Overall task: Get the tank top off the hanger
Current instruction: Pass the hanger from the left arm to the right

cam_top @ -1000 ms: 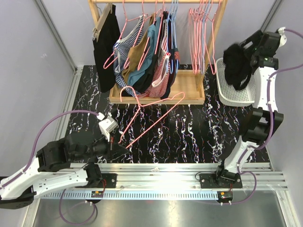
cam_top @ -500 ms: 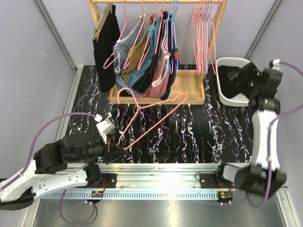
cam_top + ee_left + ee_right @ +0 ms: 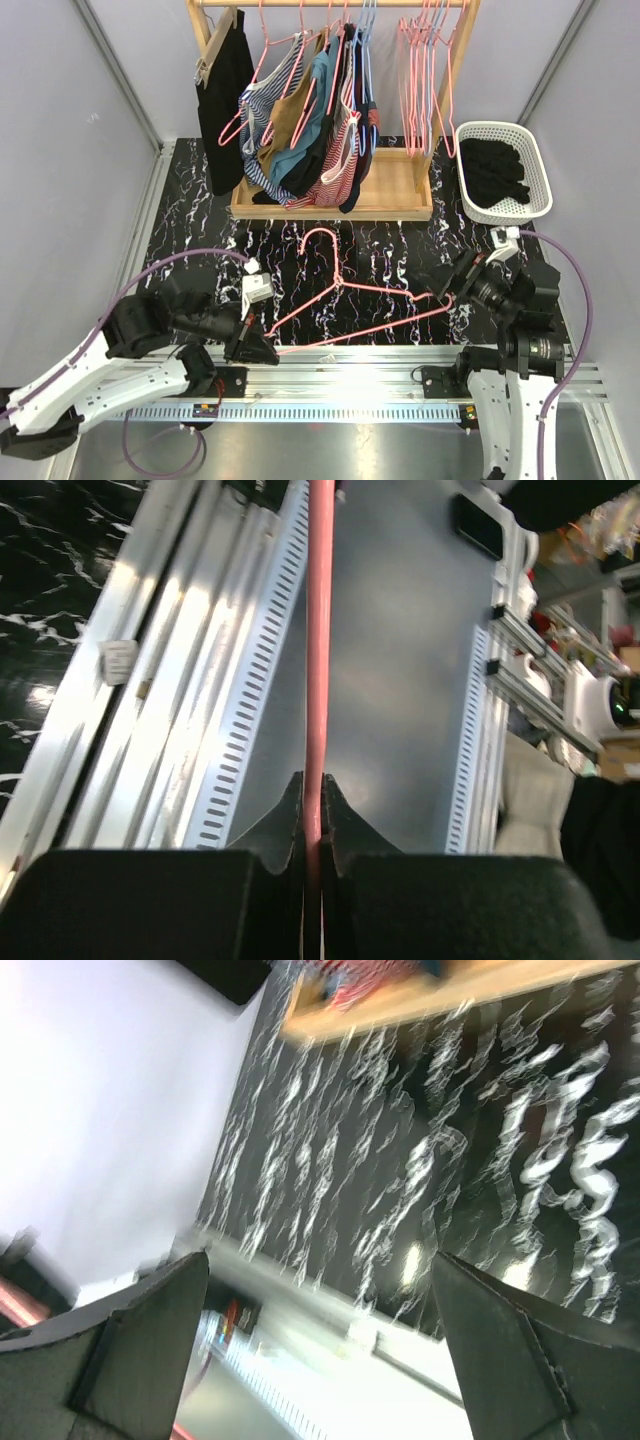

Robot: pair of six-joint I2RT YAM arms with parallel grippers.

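Pink hanger point(image 3: 338, 284) spans left-right, hook pointing far.
Left gripper point(image 3: 266, 346) clamps its left end; right gripper point(image 3: 448, 290) gapes, its view blurred.

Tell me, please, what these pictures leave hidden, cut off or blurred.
- Left wrist: the pink hanger runs off the top edge; its hook is cut off.
- Right wrist: motion blur smears the marbled table.
- Top external: the right gripper covers the hanger's end, so contact is unclear.
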